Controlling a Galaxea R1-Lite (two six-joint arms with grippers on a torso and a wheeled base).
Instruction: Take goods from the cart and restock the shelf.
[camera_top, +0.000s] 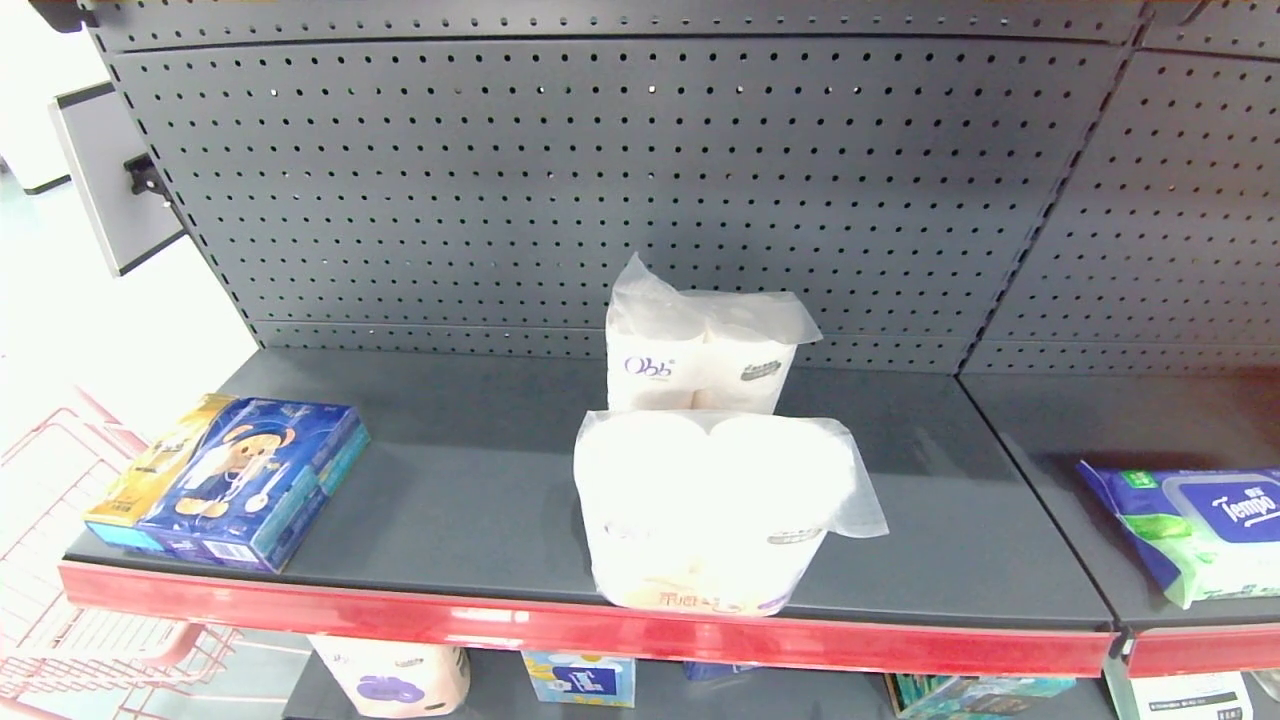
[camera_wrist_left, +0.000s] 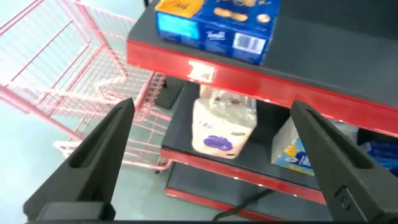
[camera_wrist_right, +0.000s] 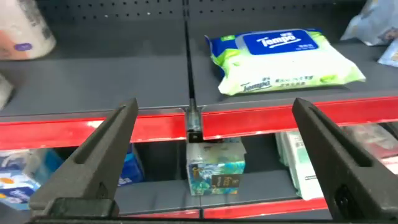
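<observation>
Two white toilet-roll packs stand on the grey shelf (camera_top: 480, 480), one at the front edge (camera_top: 710, 505) and one behind it (camera_top: 700, 345). A blue tissue box pack (camera_top: 240, 480) lies at the shelf's left end, also seen from the left wrist (camera_wrist_left: 217, 22). The pink wire cart (camera_top: 60, 590) stands left of the shelf (camera_wrist_left: 68, 81). My left gripper (camera_wrist_left: 211, 162) hangs open and empty below the shelf's red front edge, facing the lower shelf. My right gripper (camera_wrist_right: 214, 158) is open and empty in front of the shelf divider, near a wet-wipe pack (camera_wrist_right: 283, 59).
A wet-wipe pack (camera_top: 1200, 530) lies on the right shelf section. The lower shelf holds a toilet-roll pack (camera_wrist_left: 221, 124), tissue boxes (camera_top: 580, 678) and a patterned box (camera_wrist_right: 214, 168). A perforated back panel (camera_top: 640, 180) closes the shelf. Open room lies between the blue pack and the rolls.
</observation>
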